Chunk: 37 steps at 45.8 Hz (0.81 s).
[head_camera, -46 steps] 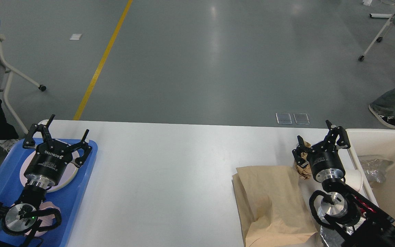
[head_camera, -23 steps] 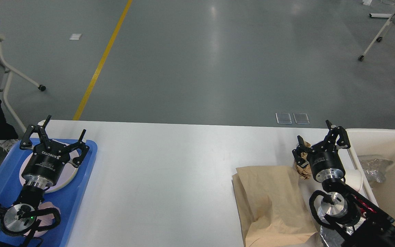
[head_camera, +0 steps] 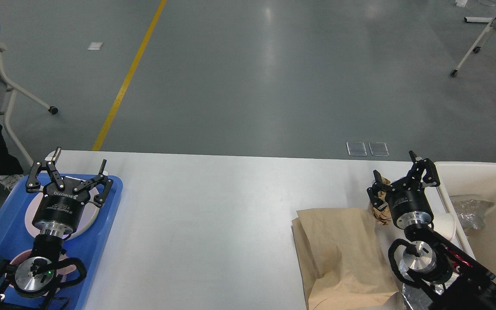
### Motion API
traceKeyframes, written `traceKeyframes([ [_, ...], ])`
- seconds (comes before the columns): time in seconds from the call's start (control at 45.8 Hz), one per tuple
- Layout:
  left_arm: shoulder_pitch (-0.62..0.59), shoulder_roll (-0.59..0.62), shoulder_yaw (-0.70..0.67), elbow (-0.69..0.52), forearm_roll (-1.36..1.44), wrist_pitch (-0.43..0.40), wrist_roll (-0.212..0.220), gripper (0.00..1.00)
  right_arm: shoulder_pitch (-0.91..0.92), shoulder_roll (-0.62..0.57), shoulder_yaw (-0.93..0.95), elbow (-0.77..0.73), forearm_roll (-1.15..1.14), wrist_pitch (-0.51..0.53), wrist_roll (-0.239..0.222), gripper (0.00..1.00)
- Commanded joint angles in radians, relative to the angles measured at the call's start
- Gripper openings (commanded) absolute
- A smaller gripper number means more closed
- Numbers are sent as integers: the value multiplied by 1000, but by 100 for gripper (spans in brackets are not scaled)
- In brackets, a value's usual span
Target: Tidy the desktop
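The desktop (head_camera: 230,206) is a wide white tabletop. My left gripper (head_camera: 80,156) is open and empty, hovering over a white plate (head_camera: 89,214) on a blue tray (head_camera: 103,224) at the table's left end. My right gripper (head_camera: 393,163) is open near the right end, beside the bin. A crumpled brown paper wad (head_camera: 379,214) lies just by its left finger; I cannot tell if they touch. A flat brown paper bag (head_camera: 342,254) lies on the desktop left of my right arm.
A cream-white bin (head_camera: 480,170) stands off the right end with clear plastic (head_camera: 467,211) inside. A pink dish (head_camera: 66,268) lies on the tray under my left arm. Crumpled foil (head_camera: 413,298) lies by the front edge. Chairs stand on the floor far left and far right.
My left gripper has shifted slightly left over the tray, still open. My right arm has not moved. A person's legs at the far right have mostly left the view.
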Motion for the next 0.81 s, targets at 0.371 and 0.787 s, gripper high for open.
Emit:
traceKeyframes([
  [0.371, -41, 7, -1, 4, 7, -19, -14, 96, 0, 0, 0, 0, 0, 0, 0, 100],
  [0.787, -81, -48, 1, 182, 67, -63, -15, 96, 0, 0, 0, 0, 0, 0, 0, 100],
])
